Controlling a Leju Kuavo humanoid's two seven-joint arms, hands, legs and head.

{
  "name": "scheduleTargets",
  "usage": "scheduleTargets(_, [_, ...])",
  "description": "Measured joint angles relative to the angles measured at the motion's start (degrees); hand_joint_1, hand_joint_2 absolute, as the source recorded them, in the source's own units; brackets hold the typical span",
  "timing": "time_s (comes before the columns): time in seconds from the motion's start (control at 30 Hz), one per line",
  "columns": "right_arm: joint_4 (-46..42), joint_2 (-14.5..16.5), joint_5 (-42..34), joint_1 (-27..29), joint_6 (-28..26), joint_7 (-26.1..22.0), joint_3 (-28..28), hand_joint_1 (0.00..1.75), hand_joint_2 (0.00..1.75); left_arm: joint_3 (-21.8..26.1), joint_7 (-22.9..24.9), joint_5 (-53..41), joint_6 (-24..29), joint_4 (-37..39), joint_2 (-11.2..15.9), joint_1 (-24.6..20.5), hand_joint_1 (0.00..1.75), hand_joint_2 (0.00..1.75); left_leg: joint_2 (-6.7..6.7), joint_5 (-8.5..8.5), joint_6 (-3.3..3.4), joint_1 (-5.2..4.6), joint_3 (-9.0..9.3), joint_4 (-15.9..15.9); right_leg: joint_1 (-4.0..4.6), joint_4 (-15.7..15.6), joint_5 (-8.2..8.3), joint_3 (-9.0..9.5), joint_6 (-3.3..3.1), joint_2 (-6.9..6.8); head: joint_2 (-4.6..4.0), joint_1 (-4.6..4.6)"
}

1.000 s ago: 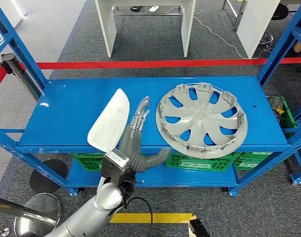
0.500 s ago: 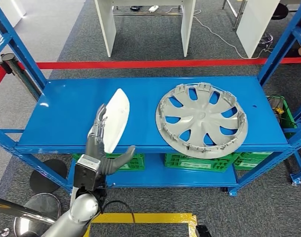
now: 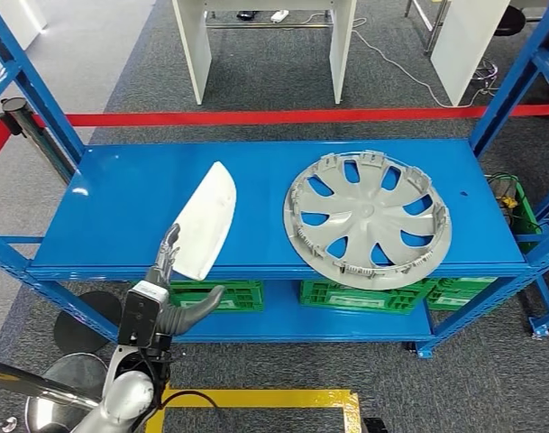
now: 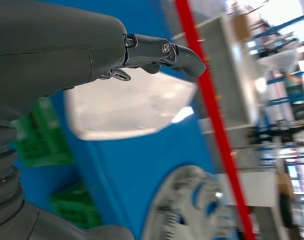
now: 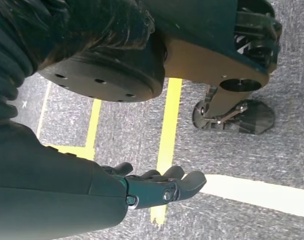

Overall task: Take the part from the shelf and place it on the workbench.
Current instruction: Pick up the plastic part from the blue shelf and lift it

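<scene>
Head view: the open left hand point(image 3: 168, 287), holding nothing, sits beside a white part point(image 3: 205, 222) on the blue shelf point(image 3: 122, 198). Right wrist view: the right hand point(image 5: 157, 186) hangs loosely open over grey floor point(image 5: 236, 160).

grey carpet point(image 3: 122, 72), yellow floor tape point(image 3: 271, 398), white desk point(image 3: 268, 36)

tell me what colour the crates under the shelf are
Green: the slatted plastic crates sit below the blue metal shelf, clearest in the head view.

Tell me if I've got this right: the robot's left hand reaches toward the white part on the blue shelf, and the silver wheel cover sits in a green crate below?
Not quite. The head view shows the wheel cover lying on the blue shelf, beside the white part, not in a crate. The left hand is indeed open near the white part.
</scene>
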Motion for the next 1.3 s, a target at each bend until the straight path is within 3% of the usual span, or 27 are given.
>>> scheduleTargets(0.3, [0.2, 0.0, -0.3, -0.1, -0.6, 1.5, -1.3, 0.00, 1.75, 3.1, 3.8, 0.0, -4.2, 2.5, 3.1, 3.1, 0.00, 1.75, 0.00, 0.00, 0.00, 0.00, -0.01, 0.0, 0.00, 0.0, 0.00, 0.00, 0.00, -0.01, 0.01, 0.01])
scheduleTargets(0.7, [0.2, 0.0, -0.3, -0.1, -0.5, 1.5, -1.7, 0.00, 1.75, 3.6, 4.0, -0.6, -4.3, 3.9, 3.8, 3.3, 0.00, 1.75, 0.00, 0.00, 0.00, -0.01, -0.01, 0.0, 0.00, 0.0, 0.00, 0.00, 0.00, -0.01, 0.01, 0.01])
scheduleTargets(0.93, [0.2, 0.0, -0.3, -0.2, -0.3, 1.7, -1.9, 0.00, 1.75, 3.5, 6.6, -5.8, -4.7, 4.8, 3.8, 2.6, 0.00, 1.75, 0.00, 0.00, 0.00, -0.01, 0.00, 0.0, 0.00, 0.0, 0.00, 0.00, 0.00, -0.01, 0.00, 0.00])
scheduleTargets(1.1, [0.2, 0.0, -0.2, -0.4, -0.1, 2.1, -2.3, 0.00, 1.75, 3.5, 7.8, -12.0, -4.6, 7.7, 3.6, 0.7, 0.00, 1.75, 0.00, 0.01, 0.00, -0.01, 0.04, 0.0, 0.00, 0.0, 0.02, 0.00, 0.01, -0.01, 0.00, 0.02])
scheduleTargets(1.3, [0.2, 0.0, 0.6, -1.0, 0.5, 2.7, -2.5, 0.00, 1.75, 3.4, 10.9, -32.7, -0.6, 11.7, 2.6, -3.9, 0.00, 1.75, 0.00, 0.01, 0.00, -0.01, 0.06, 0.0, 0.00, 0.0, 0.04, 0.02, 0.04, 0.02, 0.01, 0.01])
